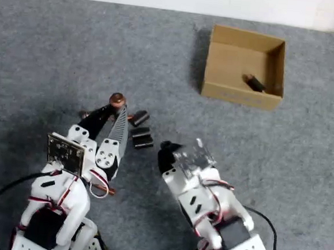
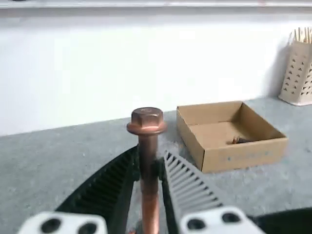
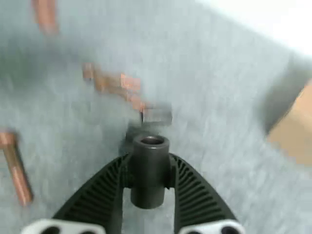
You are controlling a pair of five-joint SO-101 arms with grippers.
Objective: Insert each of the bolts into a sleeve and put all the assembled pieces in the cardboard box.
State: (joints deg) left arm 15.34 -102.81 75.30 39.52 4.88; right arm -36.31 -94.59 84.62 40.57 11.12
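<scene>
Left pincer (image 2: 148, 160): closed on a copper bolt (image 2: 147, 141), gripped by the shank. The bolt stands upright, hex head on top, clear above the fingertips. In the high view this pincer (image 1: 117, 108) is at the near left of the grey desk (image 1: 57, 52), bolt head (image 1: 117, 100) at its tip.

Right pincer (image 3: 148, 168): clamped on a black sleeve (image 3: 148, 156), bore opening facing up. In the high view it (image 1: 168, 151) sits just right of the left one, not touching it.

Just past the left pincer, three loose black sleeves (image 1: 142, 136) lie on the desk close to each other. The right wrist view shows a loose bolt (image 3: 17, 168) lying flat to one side. Farther off there is a second bolt (image 3: 111, 84) with one of the sleeves near it; both are blurred, and I cannot tell if they touch.

Far right: the cardboard box (image 1: 238, 96), open-topped, well apart from both pincers. One assembled piece (image 1: 253, 82) lies inside, toward its near right corner. The left wrist view shows the same box (image 2: 243, 156) and piece (image 2: 242, 140).

Beyond the box, a white perforated holder (image 2: 297, 73) stands by the wall.
</scene>
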